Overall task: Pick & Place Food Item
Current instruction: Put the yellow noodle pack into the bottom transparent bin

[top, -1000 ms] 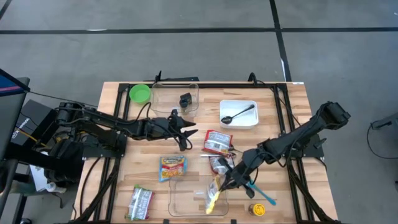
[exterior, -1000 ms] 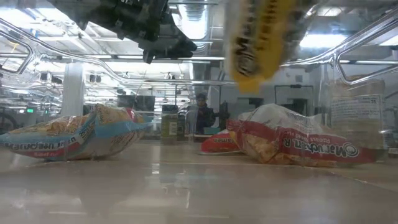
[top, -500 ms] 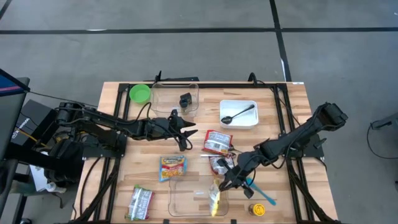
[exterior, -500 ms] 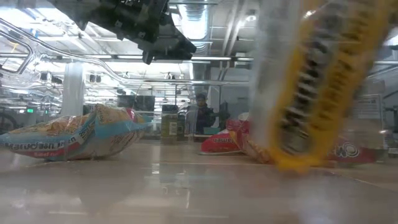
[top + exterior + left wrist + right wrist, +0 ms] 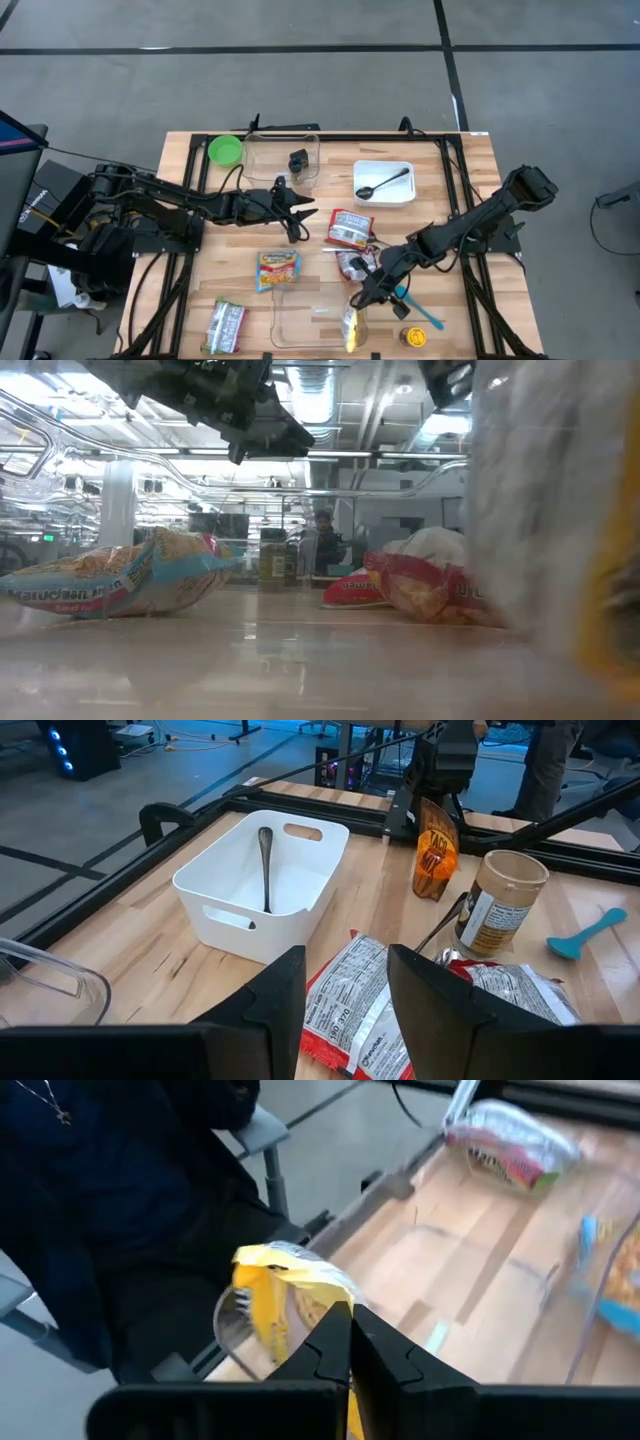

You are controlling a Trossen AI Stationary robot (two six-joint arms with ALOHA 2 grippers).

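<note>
My right gripper is shut on a yellow snack packet over the right end of a clear plastic container at the table's near edge. The packet also shows in the right wrist view and as a large blur in the low view. My left gripper is open and empty above the table's middle, left of a red noodle packet that lies flat on the wood. My right gripper pinches the yellow packet's upper end between its two fingers. The fingers slant down from the table's far right. The packet hangs below them, its lower end down inside the clear container.
A second red packet and a blue-orange noodle packet lie mid-table, and a green-red packet at near left. A white bin with a spoon, a green bowl and another clear container stand at the back. A jar and blue spatula are near right.
My right gripper has gone down and a little toward the table's near edge with the yellow packet. The packet has sunk from above the clear container to hang inside its right end.
</note>
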